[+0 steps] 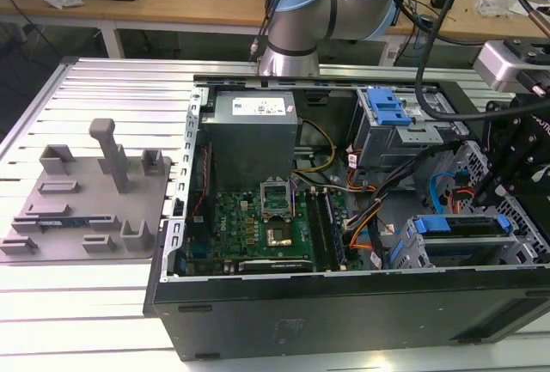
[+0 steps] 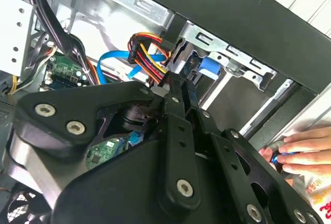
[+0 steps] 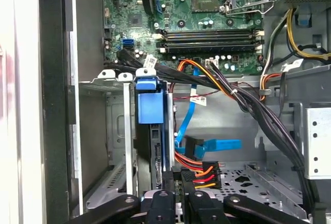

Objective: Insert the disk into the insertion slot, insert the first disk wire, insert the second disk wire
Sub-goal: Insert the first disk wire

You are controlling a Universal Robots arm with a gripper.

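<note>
On the slatted metal surface point(image 1: 103, 303) lies an open computer case point(image 1: 344, 320), and the arm point(image 1: 296, 11) reaches over it to the corner at the exterior view's right. Low in that corner sits the insertion slot point(image 1: 402, 250), a grey perforated cage. The disk point(image 3: 151, 105) in its blue carrier is already inside the slot, standing on edge between the cage walls.

In the exterior view the disk's long axis runs left to right, with the hand at its right end. In the first wrist view that axis points straight at the hand point(image 3: 179, 180): the blue tab end is the far one, toward the motherboard point(image 3: 207, 12), and the other end is just beside the hand's tips.

The hand is drawn nearly closed and appears to pinch the black plug of the disk wire point(image 3: 199, 175), a red, orange and yellow bundle, right at that near end. Whether the plug is seated I cannot tell. A flat blue cable point(image 3: 217, 144) lies close by. A person's hand point(image 2: 302, 151) rests outside the case wall.
</note>
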